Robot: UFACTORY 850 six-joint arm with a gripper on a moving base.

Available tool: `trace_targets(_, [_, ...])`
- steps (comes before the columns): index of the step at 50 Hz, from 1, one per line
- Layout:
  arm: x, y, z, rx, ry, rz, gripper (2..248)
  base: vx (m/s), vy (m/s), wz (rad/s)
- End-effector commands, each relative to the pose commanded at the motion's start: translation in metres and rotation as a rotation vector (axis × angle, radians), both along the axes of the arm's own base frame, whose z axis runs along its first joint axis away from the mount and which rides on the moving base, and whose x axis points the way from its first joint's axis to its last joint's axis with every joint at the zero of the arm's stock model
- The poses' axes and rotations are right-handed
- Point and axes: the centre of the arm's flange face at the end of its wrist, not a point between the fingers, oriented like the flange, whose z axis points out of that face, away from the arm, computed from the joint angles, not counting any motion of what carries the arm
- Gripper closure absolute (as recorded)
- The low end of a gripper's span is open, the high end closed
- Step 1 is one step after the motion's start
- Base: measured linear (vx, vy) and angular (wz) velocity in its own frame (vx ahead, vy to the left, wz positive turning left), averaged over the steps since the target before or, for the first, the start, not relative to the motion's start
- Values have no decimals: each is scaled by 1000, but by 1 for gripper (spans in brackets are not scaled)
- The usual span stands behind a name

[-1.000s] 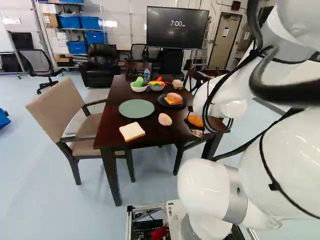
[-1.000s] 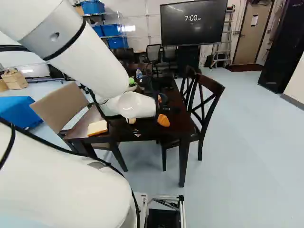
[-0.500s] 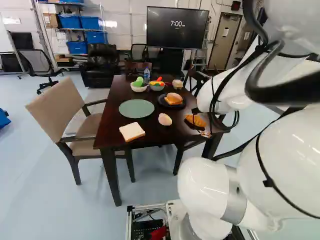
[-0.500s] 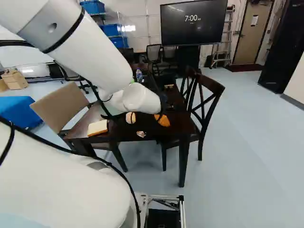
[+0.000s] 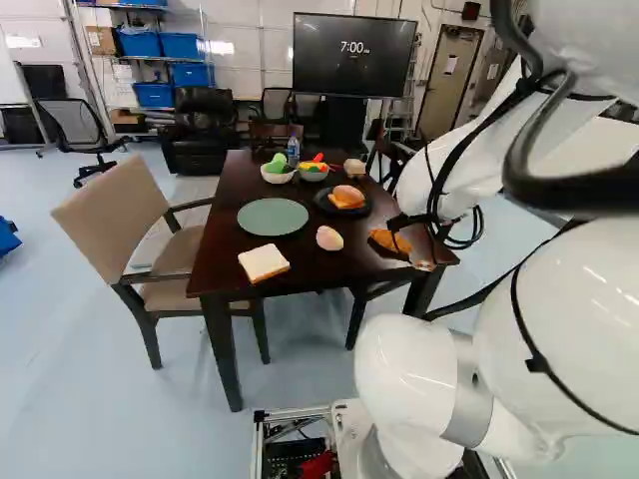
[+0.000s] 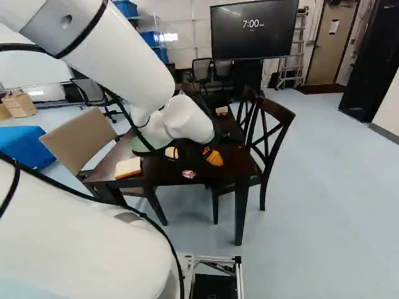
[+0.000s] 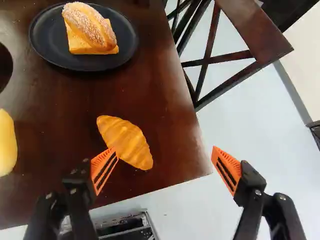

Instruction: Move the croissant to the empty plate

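The gripper [image 6: 201, 152] hangs low over the table's near right corner, dark and partly behind the wrist in the right base view. In the wrist view the gripper [image 7: 166, 170] stands wide open, nothing gripped. The orange-brown croissant [image 7: 126, 141] lies on bare table, its near end beside one finger's orange pad [image 7: 105, 169]; the other finger is out past the table edge. That croissant [image 5: 389, 240] shows at the table's right in the left base view. A green plate [image 5: 273, 217] holds nothing. A black plate [image 7: 82, 62] bears a bread slice with a sugared bun.
A bread slice [image 5: 264, 261] and a pale round bun [image 5: 329, 239] lie on the dark table [image 5: 300, 269]. Two bowls and a bottle [image 5: 294, 152] stand toward its far end. A beige chair [image 5: 130, 220] is on the left, a wooden chair [image 6: 274, 134] on the right.
My arm's wrist has shifted to the right in both base views, the gripper with it, uncovering more of the croissant in the left base view. The base and the table's things have stayed put.
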Motion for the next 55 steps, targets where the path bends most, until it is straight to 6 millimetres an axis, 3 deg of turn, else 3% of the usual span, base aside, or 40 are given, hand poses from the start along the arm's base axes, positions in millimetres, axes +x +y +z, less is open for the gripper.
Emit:
trace_targets(39, [39, 9, 38, -42, 138, 46, 3, 0, 0, 0])
trace_targets(55, [33, 27, 52, -24, 161, 40, 3, 0, 0, 0])
